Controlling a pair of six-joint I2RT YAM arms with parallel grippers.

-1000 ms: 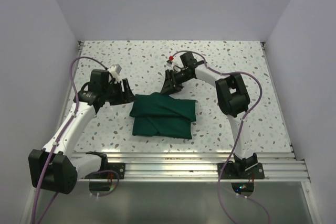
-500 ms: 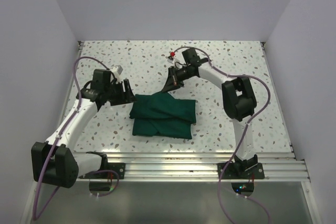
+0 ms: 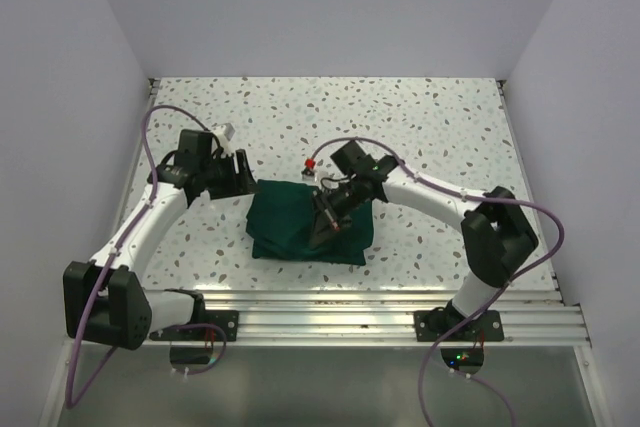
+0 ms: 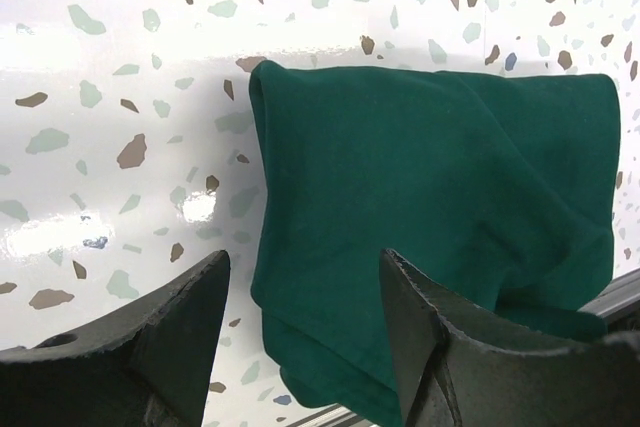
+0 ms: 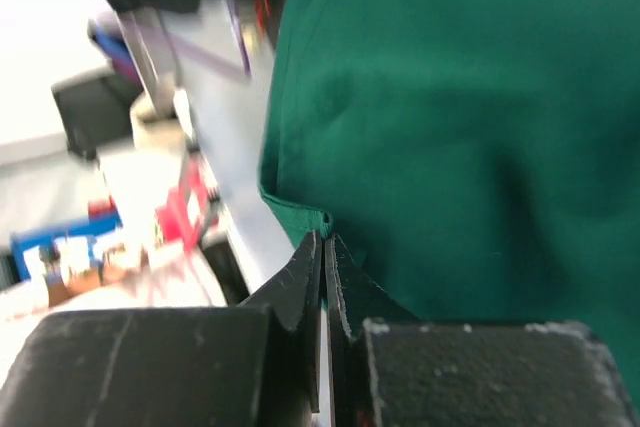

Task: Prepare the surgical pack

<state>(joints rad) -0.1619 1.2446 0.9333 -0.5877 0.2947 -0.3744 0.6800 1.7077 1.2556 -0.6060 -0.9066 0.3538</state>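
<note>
The dark green folded cloth bundle [image 3: 280,219] lies flat on the speckled white counter [image 3: 430,127], about midway between left and right and close to the near edge. The left gripper [image 3: 246,179] hovers at the bundle's far-left corner. Its jaws are spread and the corner lies just ahead of the gap (a ready stance, I judge, for steadying or catching that corner). The right gripper [image 3: 322,237] hangs over the bundle's top, angled down toward its near side, with its jaws pressed together. In the right wrist view the tips meet right at a stitched hem [image 5: 300,209]. Whether a thin layer is nipped between them I cannot tell; unfolding the cloth toward the near side seems the likely purpose. The bundle's long axis runs left to right, roughly along the counter's near edge, with its right end a shade nearer.
</note>
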